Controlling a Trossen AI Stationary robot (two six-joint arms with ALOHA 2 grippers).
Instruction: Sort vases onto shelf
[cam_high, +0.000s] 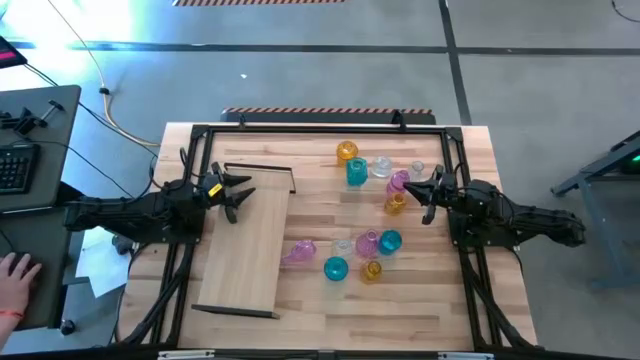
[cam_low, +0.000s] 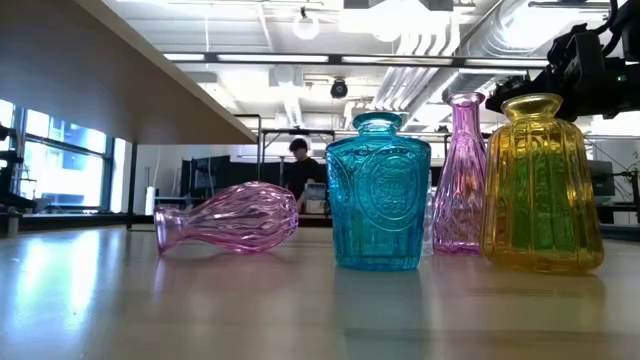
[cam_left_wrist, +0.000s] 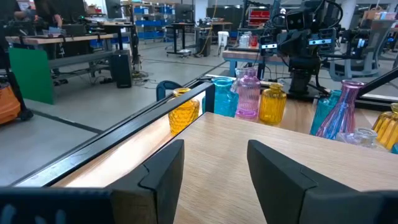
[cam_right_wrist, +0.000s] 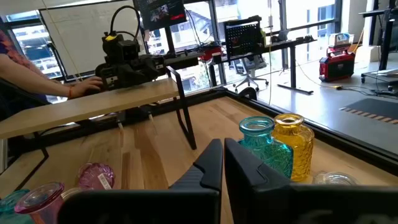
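Observation:
The shelf (cam_high: 245, 240), a light-wood board, stands raised on thin dark rails (cam_right_wrist: 183, 109) at the table's left. My left gripper (cam_high: 240, 195) hovers open over its far part, with nothing between the fingers (cam_left_wrist: 214, 168). Several glass vases stand right of the shelf: an amber one (cam_high: 347, 151), a teal one (cam_high: 356, 172), a pink one (cam_high: 398, 181) and an amber one (cam_high: 395, 204) at the far side. More stand nearer, and a pink one (cam_low: 230, 218) lies on its side. My right gripper (cam_high: 418, 190) is shut, just right of the far pink and amber vases.
A dark metal frame (cam_high: 320, 128) runs around the tabletop. A desk with a keyboard (cam_high: 20, 165) stands left of the table, and a person's hand (cam_high: 15, 275) rests there. Bare tabletop (cam_high: 430, 310) lies at the near right.

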